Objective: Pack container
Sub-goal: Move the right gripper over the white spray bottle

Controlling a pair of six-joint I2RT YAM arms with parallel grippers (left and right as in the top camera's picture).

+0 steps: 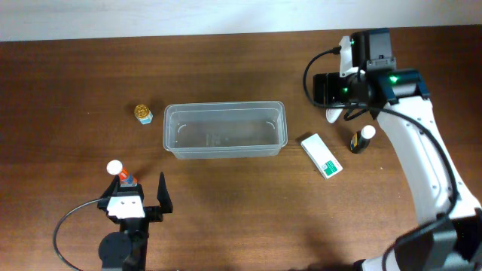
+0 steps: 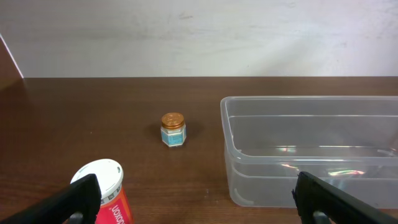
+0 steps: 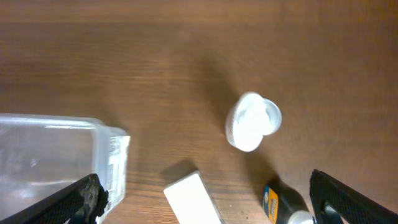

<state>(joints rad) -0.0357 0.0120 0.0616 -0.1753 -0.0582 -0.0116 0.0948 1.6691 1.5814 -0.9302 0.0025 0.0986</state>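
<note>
Container (image 1: 224, 106) is empty, so packing hasn't started. Left gripper (image 2: 198, 183) has its jaws released and holds nothing, probably staged for the red bottle (image 1: 120, 175) off the container's near-left corner. Right gripper (image 3: 205, 185) is also wide and empty, hovering right of the container above the box (image 1: 322, 156) and dark bottle (image 1: 360, 141).

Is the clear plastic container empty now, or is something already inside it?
Empty. Through the container only reflections and table wood show; the small jar, white box and dark bottle sit outside it.
</note>
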